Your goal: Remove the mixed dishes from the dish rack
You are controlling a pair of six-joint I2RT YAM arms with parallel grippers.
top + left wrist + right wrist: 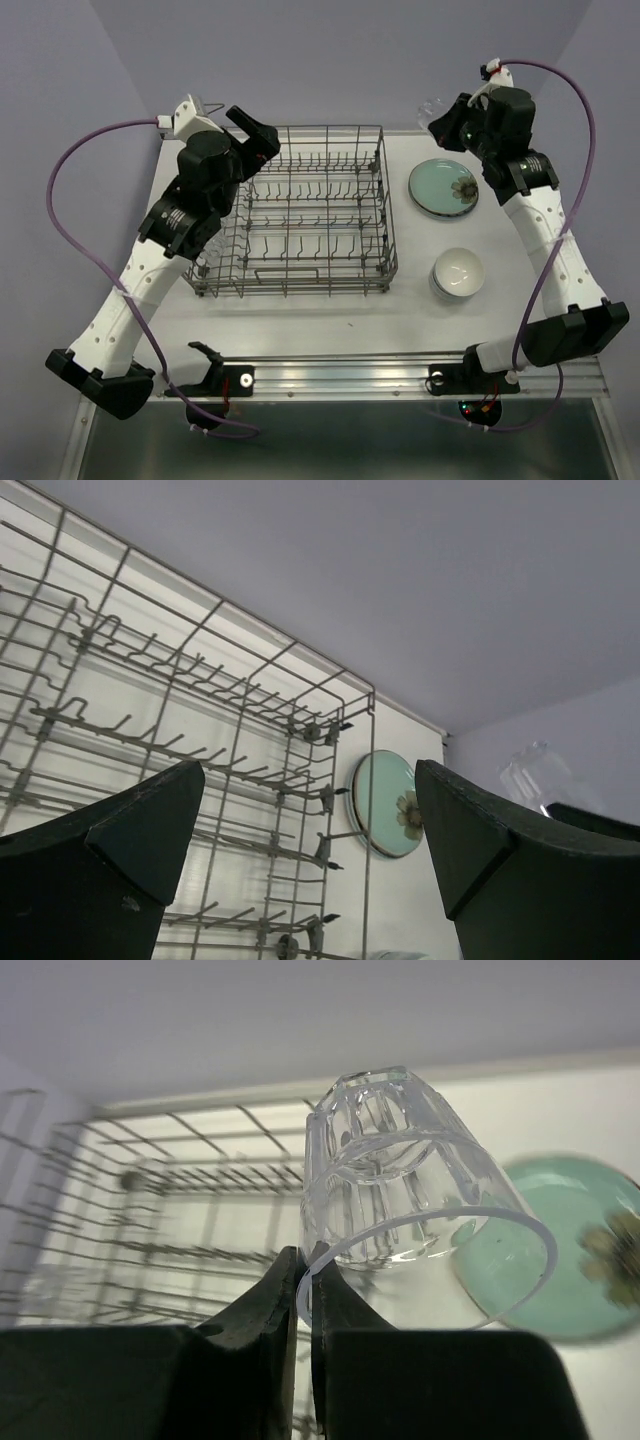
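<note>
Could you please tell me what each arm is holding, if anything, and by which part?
The right gripper holds the clear glass by its rim, jaws pinching the wall. The left gripper is open and empty.

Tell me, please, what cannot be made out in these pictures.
- Top view: glass faint at the right gripper's fingertips, being clear.
- Top view: bowls nested, count unclear.
- Right wrist view: plate blurred, cut off by the edge.
- Left wrist view: own fingers cover the dish rack's near part.
</note>
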